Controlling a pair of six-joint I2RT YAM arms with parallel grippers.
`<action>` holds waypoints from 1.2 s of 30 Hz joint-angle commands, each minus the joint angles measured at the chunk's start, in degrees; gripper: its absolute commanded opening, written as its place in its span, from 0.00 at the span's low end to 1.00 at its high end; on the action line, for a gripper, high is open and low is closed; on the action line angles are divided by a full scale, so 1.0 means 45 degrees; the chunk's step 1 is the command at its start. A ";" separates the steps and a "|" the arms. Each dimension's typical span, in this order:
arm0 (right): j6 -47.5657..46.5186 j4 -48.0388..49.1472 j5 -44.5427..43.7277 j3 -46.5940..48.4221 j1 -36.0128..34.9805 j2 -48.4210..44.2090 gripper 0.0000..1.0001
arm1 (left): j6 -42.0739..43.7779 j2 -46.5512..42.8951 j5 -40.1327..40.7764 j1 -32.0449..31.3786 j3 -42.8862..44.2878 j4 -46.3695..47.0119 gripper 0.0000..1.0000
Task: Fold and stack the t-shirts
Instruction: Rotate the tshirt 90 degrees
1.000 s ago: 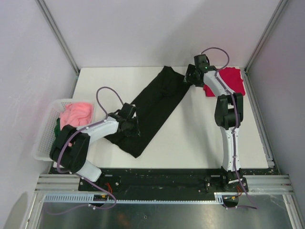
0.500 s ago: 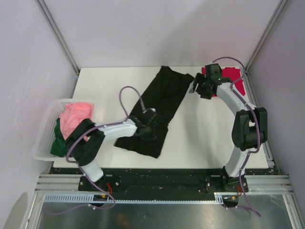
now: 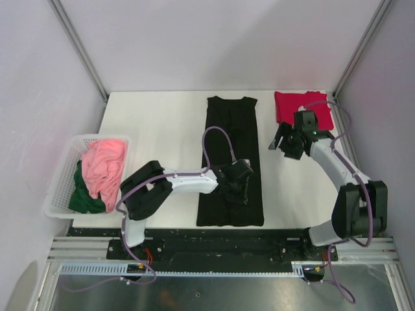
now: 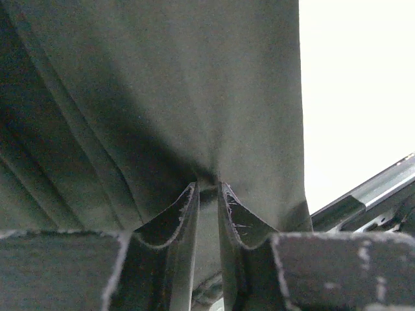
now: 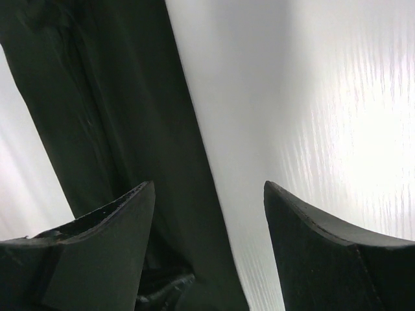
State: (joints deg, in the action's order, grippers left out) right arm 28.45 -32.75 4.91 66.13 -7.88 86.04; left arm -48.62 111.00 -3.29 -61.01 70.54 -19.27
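A black t-shirt [image 3: 231,139] lies folded into a long narrow strip running from the far edge to the near edge at the table's middle. My left gripper [image 3: 242,193] sits on its near part, shut on a pinch of the black cloth [image 4: 162,97], which bunches between the narrow jaws of the left gripper [image 4: 207,186]. A crimson red t-shirt [image 3: 303,107] lies folded at the far right. My right gripper [image 3: 279,140] hovers open just right of the black strip, above bare table; in its wrist view the right gripper [image 5: 207,192] holds nothing and the black t-shirt [image 5: 97,97] lies to its left.
A white lattice basket [image 3: 59,188] hangs off the table's left edge, holding a pink garment [image 3: 104,165] and a dark green garment [image 3: 81,194]. A metal rail [image 3: 227,243] borders the near edge. Frame posts stand at the far corners.
The black t-shirt swung from a diagonal to straight. My left gripper dragged its near end rightward. My right gripper left the shirt's far end and moved nearer, to the right.
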 commanded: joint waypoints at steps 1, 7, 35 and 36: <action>0.0121 -0.0078 0.0716 -0.1710 -0.0033 -0.1993 0.72 | 0.0012 -0.1179 -0.0274 -0.0097 -0.0958 -0.0854 0.27; 0.0838 -0.0964 0.0800 -0.3573 -0.1120 -0.4213 0.71 | 0.0182 -0.4297 0.0224 -0.0387 -0.2007 -0.0848 0.42; 0.6646 -0.3933 -0.1247 -0.8331 -0.7042 -1.0205 0.52 | -0.1254 -0.5794 0.1237 -0.1121 -0.6896 0.0179 0.09; 0.6696 -0.3874 -0.1354 -0.8329 -0.7177 -1.0131 0.52 | -0.1270 -0.5719 0.1238 -0.1154 -0.6950 0.0219 0.09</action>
State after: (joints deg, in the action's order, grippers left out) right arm 56.60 -49.87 1.67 28.88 -38.17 39.51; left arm -53.89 82.81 2.28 -64.58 39.20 -20.05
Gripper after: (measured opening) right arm 0.527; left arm 0.086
